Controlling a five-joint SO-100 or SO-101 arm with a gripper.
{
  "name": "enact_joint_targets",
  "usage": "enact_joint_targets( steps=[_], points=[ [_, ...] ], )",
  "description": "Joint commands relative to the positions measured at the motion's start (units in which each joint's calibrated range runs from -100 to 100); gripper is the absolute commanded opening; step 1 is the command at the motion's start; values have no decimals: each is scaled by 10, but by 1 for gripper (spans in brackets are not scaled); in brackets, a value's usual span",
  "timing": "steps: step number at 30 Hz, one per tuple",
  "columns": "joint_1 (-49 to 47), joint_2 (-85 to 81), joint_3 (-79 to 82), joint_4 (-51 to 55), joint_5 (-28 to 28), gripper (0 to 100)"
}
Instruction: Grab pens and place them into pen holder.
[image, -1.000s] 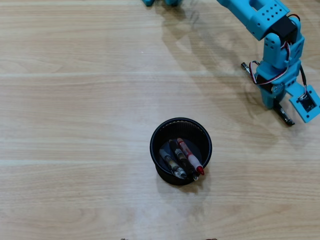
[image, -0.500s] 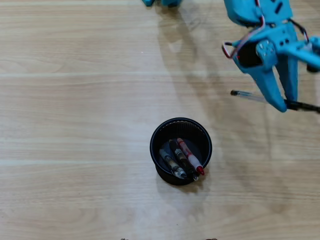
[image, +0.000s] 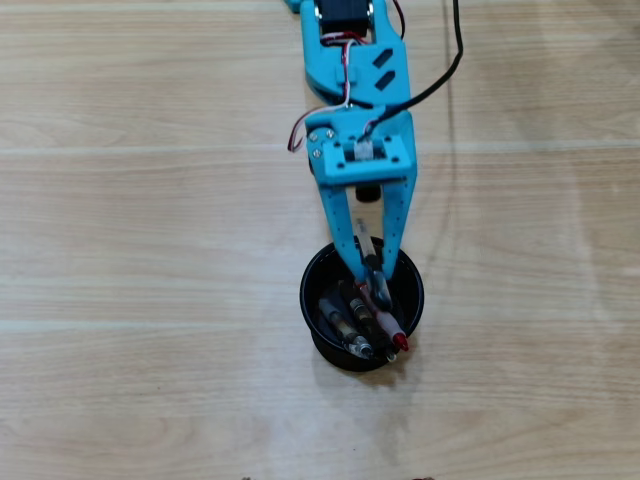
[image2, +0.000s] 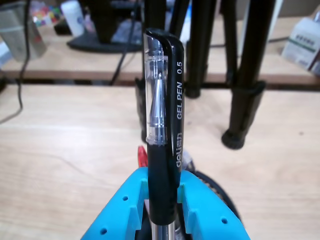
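My blue gripper (image: 368, 265) reaches down over the black round pen holder (image: 318, 275) in the overhead view. It is shut on a black gel pen (image2: 165, 125), which stands upright between the jaws in the wrist view, cap up, its lower end outside the holder. Several pens (image: 362, 325) lean in the holder, one with a red tip (image: 401, 343). In the wrist view the gripper (image2: 164, 210) fills the bottom, with the holder's rim (image2: 216, 186) and a red pen tip (image2: 141, 154) just behind it.
The holder stands on a light wooden table (image: 150, 250). A black cable (image: 450, 70) runs along the arm's left side in the overhead view. In the wrist view, black tripod legs (image2: 245, 95) stand on the table and bottles (image2: 305, 40) beyond it.
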Motion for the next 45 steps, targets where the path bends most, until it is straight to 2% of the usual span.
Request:
enact_joint_targets(
  steps=[1, 12, 20, 25, 32, 36, 37, 39, 43, 45],
  points=[
    [3, 30, -77, -15, -4, 2],
    [14, 71, -267, -8, -3, 2],
    [25, 125, -228, -8, -5, 2],
    [28, 138, -229, -15, -5, 8],
    [23, 131, -229, -15, -5, 8],
    [23, 86, -221, -3, 20, 8],
    [23, 55, -214, 22, 50, 8],
    [26, -32, -192, 147, 131, 8],
    [37, -271, -91, 563, 283, 8],
    [63, -406, -16, 734, 328, 8]
  ],
)
